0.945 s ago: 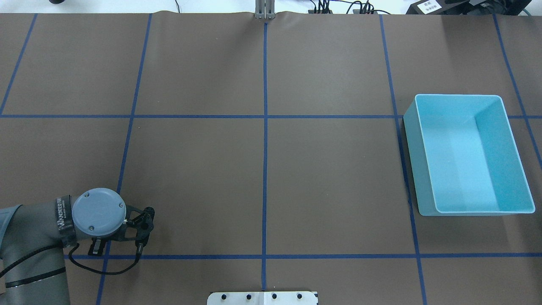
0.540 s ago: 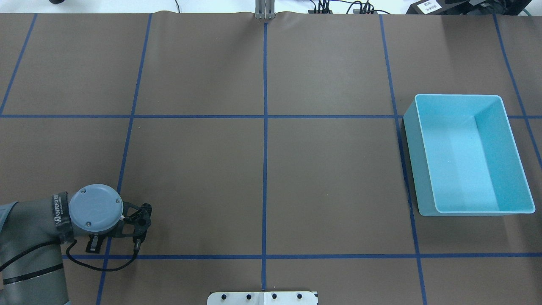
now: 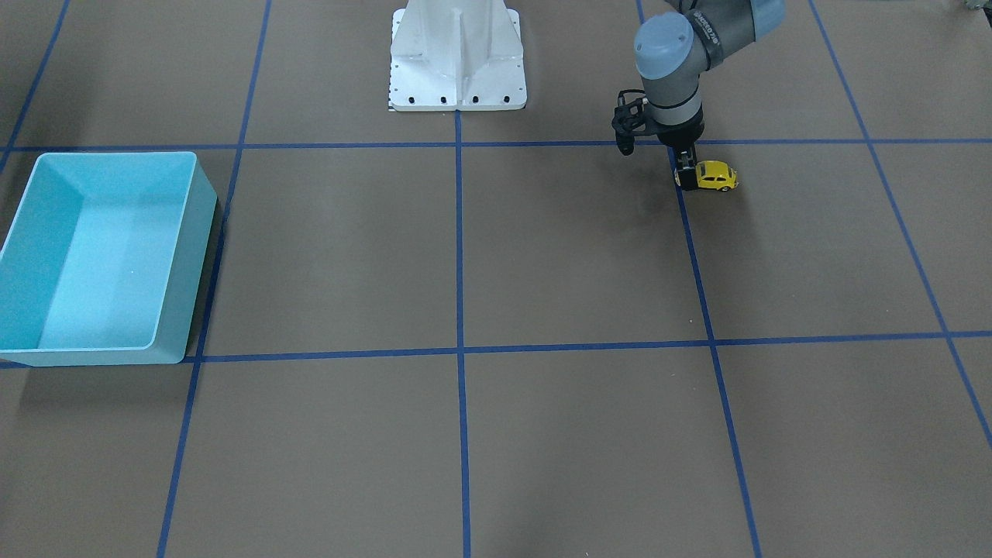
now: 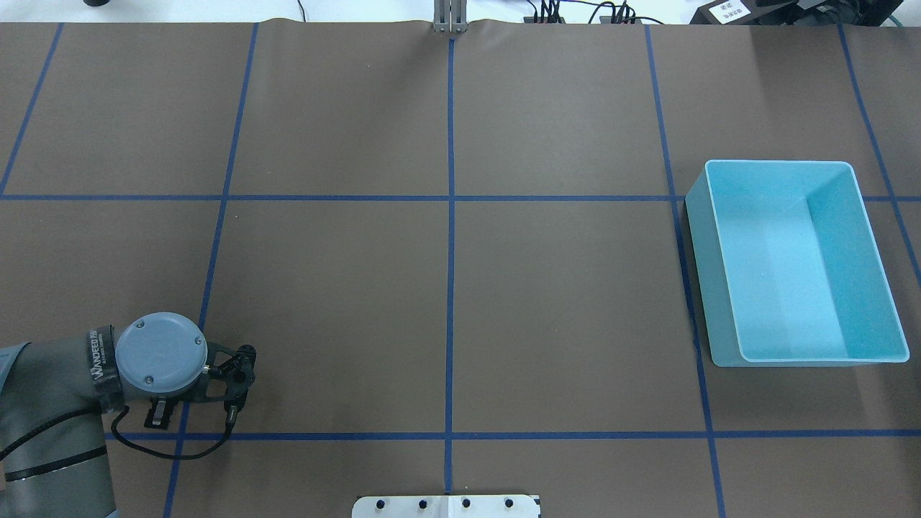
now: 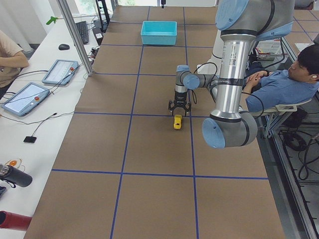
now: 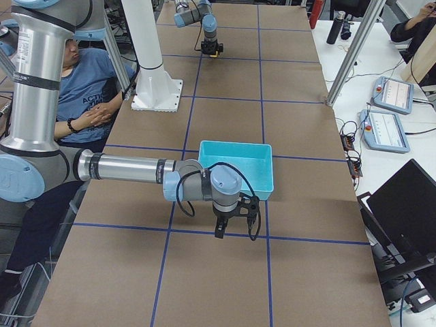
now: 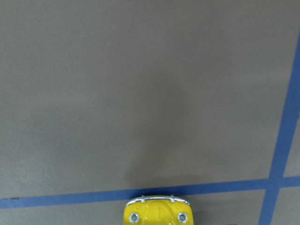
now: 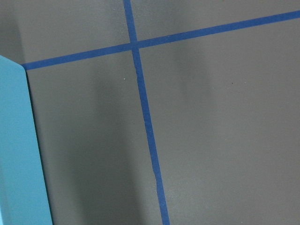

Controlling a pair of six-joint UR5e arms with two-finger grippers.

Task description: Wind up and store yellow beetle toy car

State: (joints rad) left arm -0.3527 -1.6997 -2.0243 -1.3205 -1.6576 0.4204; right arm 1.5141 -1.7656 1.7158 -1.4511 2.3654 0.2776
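One yellow beetle toy car [image 3: 717, 177] on wheels, long axis along table [image 3: 542, 256], nose at left fingers [image 3: 682, 172]; not gripped.

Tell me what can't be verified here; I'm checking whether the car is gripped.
Front-facing view: left gripper at the yellow beetle toy car, too small to tell if clamped.
Overhead view: car hidden under the left wrist.
Left wrist view: bottom edge cuts the car; only one end shows.
Right side view: left gripper too small to judge.
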